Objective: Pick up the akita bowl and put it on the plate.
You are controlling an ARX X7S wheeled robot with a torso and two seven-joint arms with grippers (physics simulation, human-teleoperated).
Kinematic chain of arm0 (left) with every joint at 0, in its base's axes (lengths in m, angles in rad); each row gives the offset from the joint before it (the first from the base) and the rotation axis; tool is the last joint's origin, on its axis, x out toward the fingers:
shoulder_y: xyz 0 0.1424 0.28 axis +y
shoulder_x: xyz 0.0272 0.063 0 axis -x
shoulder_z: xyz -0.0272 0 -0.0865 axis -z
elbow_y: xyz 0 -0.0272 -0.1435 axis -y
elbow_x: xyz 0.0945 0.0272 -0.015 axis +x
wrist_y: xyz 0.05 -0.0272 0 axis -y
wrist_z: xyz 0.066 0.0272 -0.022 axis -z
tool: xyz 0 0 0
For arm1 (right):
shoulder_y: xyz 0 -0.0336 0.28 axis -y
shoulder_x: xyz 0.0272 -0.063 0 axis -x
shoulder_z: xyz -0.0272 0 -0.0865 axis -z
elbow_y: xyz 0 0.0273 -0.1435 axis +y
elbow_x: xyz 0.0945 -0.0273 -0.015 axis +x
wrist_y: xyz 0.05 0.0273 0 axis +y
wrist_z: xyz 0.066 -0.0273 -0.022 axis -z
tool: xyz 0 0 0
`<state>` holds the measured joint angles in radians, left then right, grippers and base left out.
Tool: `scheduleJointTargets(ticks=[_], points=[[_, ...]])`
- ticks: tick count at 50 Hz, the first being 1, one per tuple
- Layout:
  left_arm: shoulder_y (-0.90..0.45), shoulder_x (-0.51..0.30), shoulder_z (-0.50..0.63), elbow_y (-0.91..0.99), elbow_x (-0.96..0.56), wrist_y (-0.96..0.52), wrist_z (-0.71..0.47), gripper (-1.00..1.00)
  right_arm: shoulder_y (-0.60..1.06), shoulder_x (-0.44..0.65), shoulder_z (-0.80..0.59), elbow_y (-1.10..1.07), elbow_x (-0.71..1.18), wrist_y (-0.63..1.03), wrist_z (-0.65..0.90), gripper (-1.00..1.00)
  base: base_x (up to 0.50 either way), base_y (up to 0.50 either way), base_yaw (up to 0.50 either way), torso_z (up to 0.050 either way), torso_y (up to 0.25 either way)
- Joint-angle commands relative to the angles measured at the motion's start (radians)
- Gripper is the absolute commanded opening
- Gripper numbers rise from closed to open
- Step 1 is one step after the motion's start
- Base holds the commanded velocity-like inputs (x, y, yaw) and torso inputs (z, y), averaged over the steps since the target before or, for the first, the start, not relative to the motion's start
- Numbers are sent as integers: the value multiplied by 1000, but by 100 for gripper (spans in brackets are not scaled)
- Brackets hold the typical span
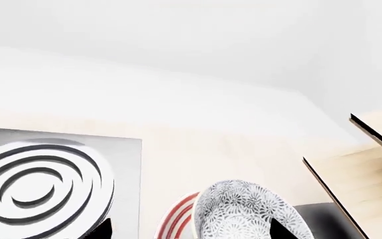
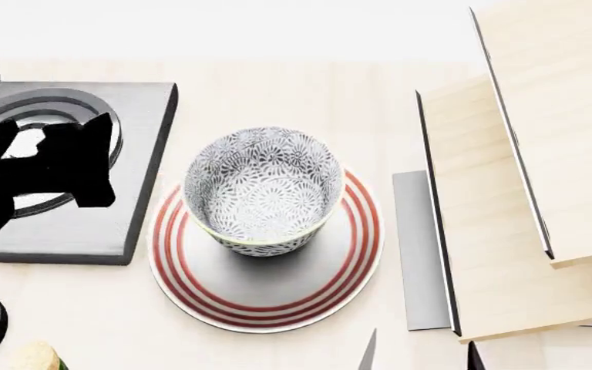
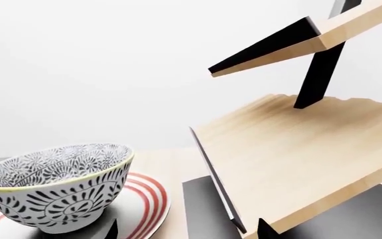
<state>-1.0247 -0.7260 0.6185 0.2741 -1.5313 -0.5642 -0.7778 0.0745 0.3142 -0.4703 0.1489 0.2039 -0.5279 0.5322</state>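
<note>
the akita bowl is sitting upright on the plate, slightly toward the plate's far-left part, with the red rings showing all round it except where the bowl is hiding them. the right wrist view is confirming this: the bowl's foot is resting on the plate's face, with no gap showing beneath it. nothing is gripping the bowl.

the left gripper is hanging over the stove burner, well apart from the bowl and holding nothing; whether its jaws are apart or together cannot be told, since it is appearing only as a dark silhouette. the right gripper is showing only as two dark fingertips at the edge of its own wrist view, standing apart with nothing between them; in the head view only its tips are peeking in at the lower edge.

judging from this arrangement, the placing step is looking complete: the bowl is lying on its target and is released. what is remaining, at most, is withdrawing the arms. the wooden shelf unit is standing to the right on the surface, clear of the plate.
</note>
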Motion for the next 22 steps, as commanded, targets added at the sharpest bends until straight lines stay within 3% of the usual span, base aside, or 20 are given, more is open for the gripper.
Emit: scheduleJointTargets(ticks=[1,9,22], points=[[81,-104,-53,145,25,54,-37,100,0,0,-2,5,-4,-3,3,100,0,0,0,0,0],[193,-168,-104,202,99,155,-31,100,-7,10,4,-19,-5,6,14,100,0,0,0,0,0],[391,-270,-193,282,210,325,-41,100,-94,88,53,-276,-39,50,89,100,0,0,0,0,0]])
